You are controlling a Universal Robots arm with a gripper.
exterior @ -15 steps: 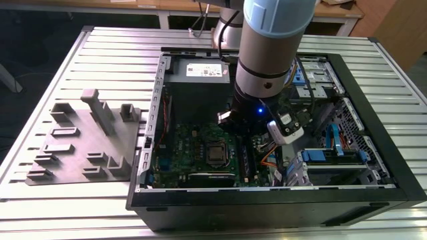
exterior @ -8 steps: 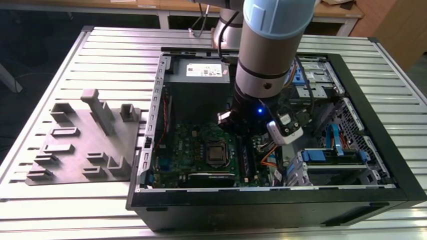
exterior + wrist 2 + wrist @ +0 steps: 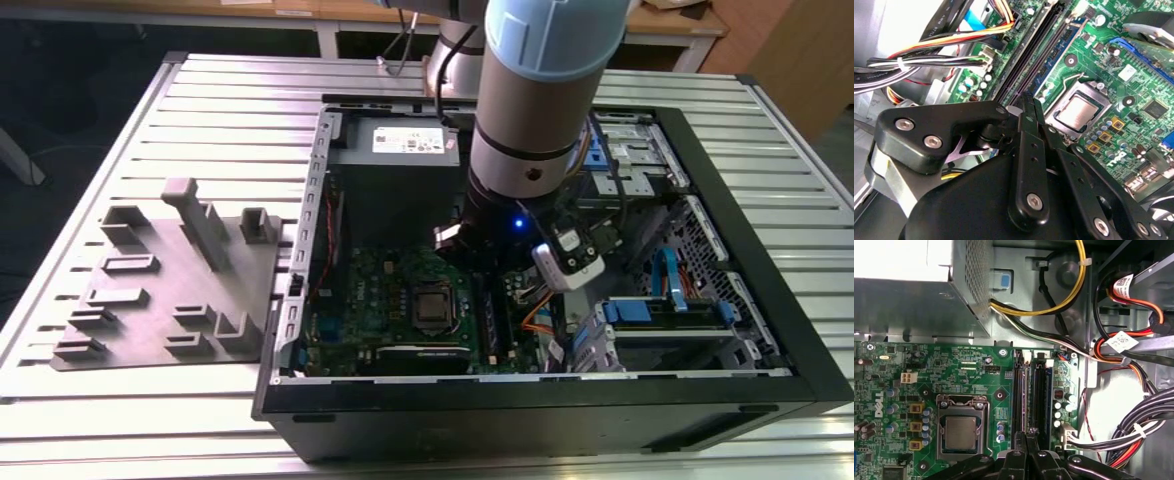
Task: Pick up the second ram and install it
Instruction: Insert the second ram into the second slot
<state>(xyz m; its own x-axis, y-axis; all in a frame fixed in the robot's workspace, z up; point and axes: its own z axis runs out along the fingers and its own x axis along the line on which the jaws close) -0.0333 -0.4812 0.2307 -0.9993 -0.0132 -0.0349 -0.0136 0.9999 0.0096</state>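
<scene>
The tool is lowered inside the case, right over the long black slots beside the chip. Its fingers are squeezed together, and nothing is seen between the tips. They are held upright over the slots, likely so the ram can be pushed straight in.

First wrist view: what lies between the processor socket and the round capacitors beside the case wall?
The long black memory slots lie there, side by side, in the first wrist view.
</scene>
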